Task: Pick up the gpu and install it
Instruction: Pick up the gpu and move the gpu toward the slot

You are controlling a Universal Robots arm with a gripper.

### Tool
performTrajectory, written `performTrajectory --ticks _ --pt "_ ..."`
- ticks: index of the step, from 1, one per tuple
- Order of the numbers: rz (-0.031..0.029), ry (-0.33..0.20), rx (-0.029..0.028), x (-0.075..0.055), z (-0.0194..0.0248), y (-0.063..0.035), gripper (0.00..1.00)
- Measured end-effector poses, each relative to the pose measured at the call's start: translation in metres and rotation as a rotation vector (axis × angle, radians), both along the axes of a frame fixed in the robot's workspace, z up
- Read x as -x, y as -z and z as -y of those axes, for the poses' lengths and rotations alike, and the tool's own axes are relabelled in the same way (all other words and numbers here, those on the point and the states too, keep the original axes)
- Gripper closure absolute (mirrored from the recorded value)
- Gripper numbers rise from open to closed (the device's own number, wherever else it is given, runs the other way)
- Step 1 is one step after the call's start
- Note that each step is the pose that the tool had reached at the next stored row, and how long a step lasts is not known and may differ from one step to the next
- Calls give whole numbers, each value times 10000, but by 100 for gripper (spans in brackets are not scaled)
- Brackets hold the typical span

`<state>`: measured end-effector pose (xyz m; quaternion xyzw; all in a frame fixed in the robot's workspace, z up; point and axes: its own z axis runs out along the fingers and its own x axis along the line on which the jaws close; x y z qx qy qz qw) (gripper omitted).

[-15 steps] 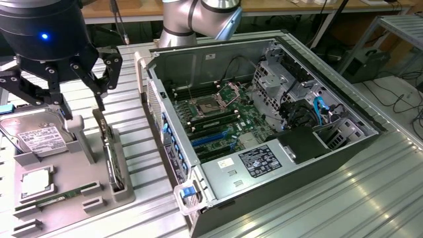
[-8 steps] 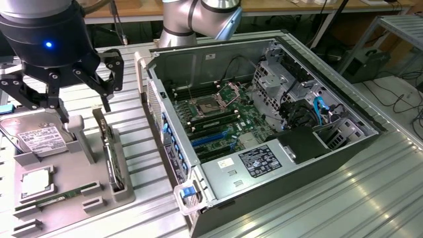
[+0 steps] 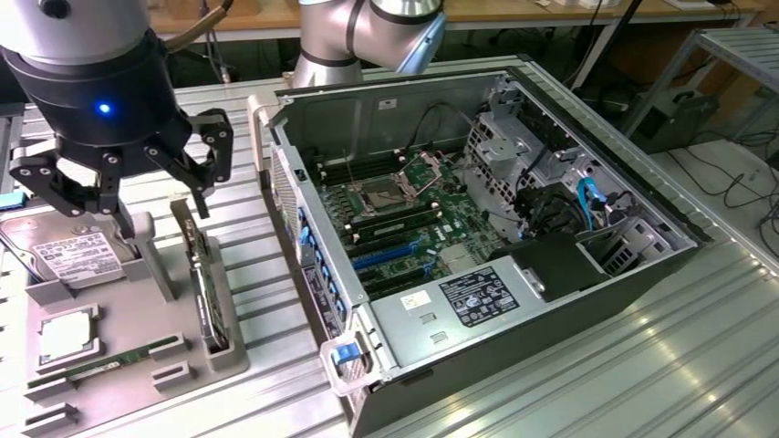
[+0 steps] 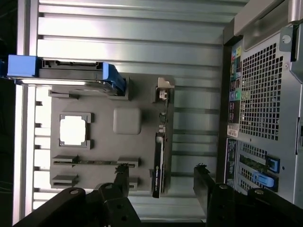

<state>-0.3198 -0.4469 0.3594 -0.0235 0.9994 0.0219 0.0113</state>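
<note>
The gpu (image 3: 204,283) is a thin dark card standing on edge in a slot of the grey parts tray (image 3: 134,388), at the exterior view's left. From the wrist camera it is a narrow dark strip (image 4: 159,146) with its silver bracket (image 4: 164,91) at one end. My gripper (image 3: 128,187) hangs open above the tray, over the card's far end and apart from it. In the wrist view the gripper (image 4: 162,176) has one black finger on each side of the card's line, with nothing held.
The open computer case (image 3: 487,228) lies beside the tray, with its motherboard and blue slots (image 3: 389,255) exposed; its rear panel (image 4: 265,94) is in the wrist view. The tray also holds a hard drive (image 3: 67,255), a processor (image 3: 67,333) and a memory stick (image 3: 116,358).
</note>
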Motion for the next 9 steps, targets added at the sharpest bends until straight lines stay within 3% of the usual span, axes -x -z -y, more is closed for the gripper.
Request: performTrajectory --ticks 4,9 --pt "0 0 0 -10 6 74 34" --pt "0 -3 0 -18 66 166 34"
